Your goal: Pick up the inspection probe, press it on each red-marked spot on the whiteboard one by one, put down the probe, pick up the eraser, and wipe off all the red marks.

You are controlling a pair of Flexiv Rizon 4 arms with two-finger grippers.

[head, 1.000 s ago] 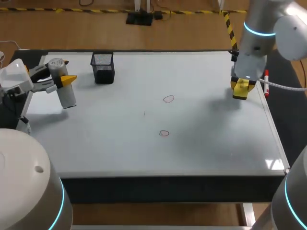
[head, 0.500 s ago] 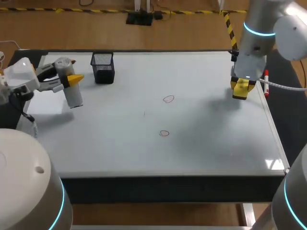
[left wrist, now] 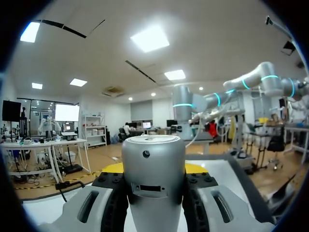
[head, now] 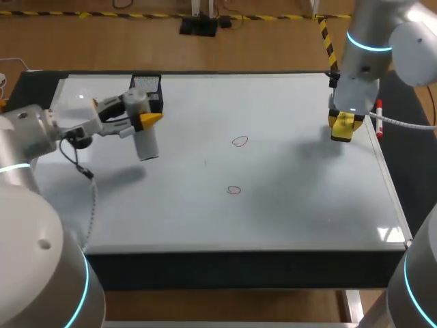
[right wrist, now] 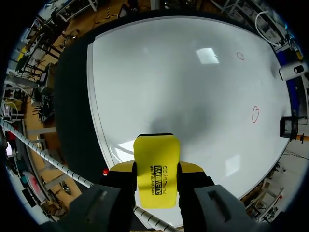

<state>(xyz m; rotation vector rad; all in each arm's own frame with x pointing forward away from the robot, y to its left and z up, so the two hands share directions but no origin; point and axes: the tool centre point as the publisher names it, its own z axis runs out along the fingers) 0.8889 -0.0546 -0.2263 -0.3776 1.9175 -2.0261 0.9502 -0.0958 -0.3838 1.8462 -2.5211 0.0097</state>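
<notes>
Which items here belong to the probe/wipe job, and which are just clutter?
Job: inspection probe, held by left gripper; eraser, held by right gripper; far red mark; near red mark; whiteboard.
Lying about: black mesh cup behind the probe.

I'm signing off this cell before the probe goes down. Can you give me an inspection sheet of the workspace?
Surface: whiteboard, with a farther red mark and a nearer red mark, neither wiped.
Job's things: inspection probe held above the board, left of both marks; yellow eraser near the right edge.
Clutter: black mesh cup behind the probe.
Grippers: left gripper shut on the probe; right gripper shut on the eraser.
Cables: black cable hanging from the left arm; white cable by the right arm.
Surroundings: lab with desks, monitors and shelves.
</notes>
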